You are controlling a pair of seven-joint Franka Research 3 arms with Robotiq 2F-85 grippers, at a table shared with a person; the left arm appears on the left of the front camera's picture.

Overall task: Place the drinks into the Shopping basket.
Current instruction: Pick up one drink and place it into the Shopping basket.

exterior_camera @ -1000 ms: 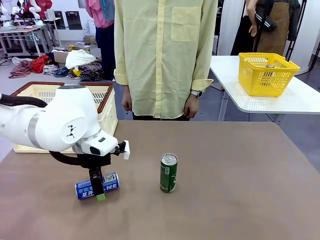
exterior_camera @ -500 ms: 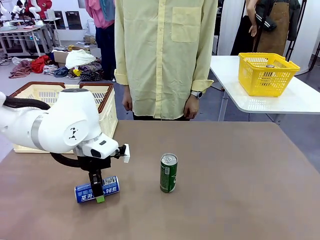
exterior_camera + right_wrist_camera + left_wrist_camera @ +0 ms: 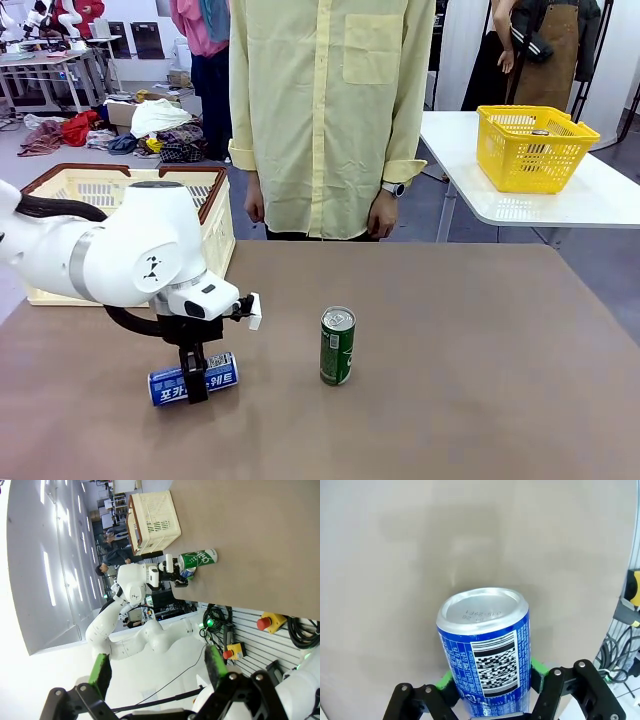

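Moved: left gripper [image 3: 490, 672] shifted slightly, pads now clamping the lying blue aluminium drink can [image 3: 482, 650].
Blue can's place: left of the upright dark green slim can [image 3: 337, 346].
Right gripper [image 3: 159, 662]: fingers wide.

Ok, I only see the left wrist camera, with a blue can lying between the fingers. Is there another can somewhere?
Observer: Yes. A green can stands upright on the table, to the right of your blue can in the front view.
Operator: Where's the basket they go in?
Observer: The cream basket sits at the table's far left corner, beyond the blue can.
Operator: And my other gripper?
Observer: The right gripper is open with nothing between its fingers, well away from both cans.
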